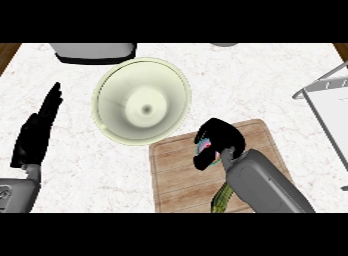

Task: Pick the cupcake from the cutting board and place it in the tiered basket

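Wood grain under my right hand [220, 141]: the cutting board [178, 175] lies on the white marbled bench [243, 85], a little tilted, its near edge running out of the bottom of the view.

Right hand: over the middle of the board, fingers and thumb curled round the cupcake [206, 148]. Only a small patch of the cupcake shows between the black fingers, pink and blue-green in colour; the rest is hidden by the hand. I cannot tell whether the cupcake sits on the board or is just above it. My grey right forearm [269, 182] comes in from the lower edge and covers the board's right half.

A greenish striped thing [221, 199] shows on the board just beside my right forearm, near the bottom edge; I cannot tell what it is.

Left hand [38, 131]: at the left of the view, fingers straight and pointing away from me, holding nothing, resting.

A pale green bowl [141, 101] stands on the bench just beyond the board's far left corner, its near rim touching or overlapping that corner in this view.

The tiered basket [332, 107], with grey wire frame and white shelf, stands at the right edge, apart from the board.

A grey and white appliance [93, 51] sits at the far edge of the bench, beyond the bowl, only partly in view.
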Controlling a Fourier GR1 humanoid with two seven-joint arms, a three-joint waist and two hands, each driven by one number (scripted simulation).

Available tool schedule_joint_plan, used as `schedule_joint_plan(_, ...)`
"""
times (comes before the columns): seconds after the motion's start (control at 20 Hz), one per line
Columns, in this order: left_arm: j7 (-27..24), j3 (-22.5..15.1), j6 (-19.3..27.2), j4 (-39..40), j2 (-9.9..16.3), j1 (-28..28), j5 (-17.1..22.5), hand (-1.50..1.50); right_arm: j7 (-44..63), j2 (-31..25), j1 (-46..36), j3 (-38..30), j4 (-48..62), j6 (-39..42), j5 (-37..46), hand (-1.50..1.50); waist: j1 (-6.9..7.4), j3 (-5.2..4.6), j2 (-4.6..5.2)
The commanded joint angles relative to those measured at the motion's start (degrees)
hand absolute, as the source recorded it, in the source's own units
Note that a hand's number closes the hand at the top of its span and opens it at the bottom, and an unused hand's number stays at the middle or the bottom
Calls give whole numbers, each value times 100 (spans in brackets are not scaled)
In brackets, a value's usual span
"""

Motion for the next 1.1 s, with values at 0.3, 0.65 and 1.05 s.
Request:
schedule_joint_plan(0.3,-201,343,-211,540,-129,-342,-93,0,192,672,-75,-554,180,-120,375,150,-44,-1,4)
schedule_joint_plan(0.65,-91,208,-205,-221,-86,82,-103,0,1063,-367,-738,-2229,774,-1469,1197,150,24,-12,126)
schedule_joint_plan(1.05,-111,85,-268,-316,-115,71,-135,0,1568,-1585,-1691,-3357,1601,-3078,2895,150,363,-30,174)
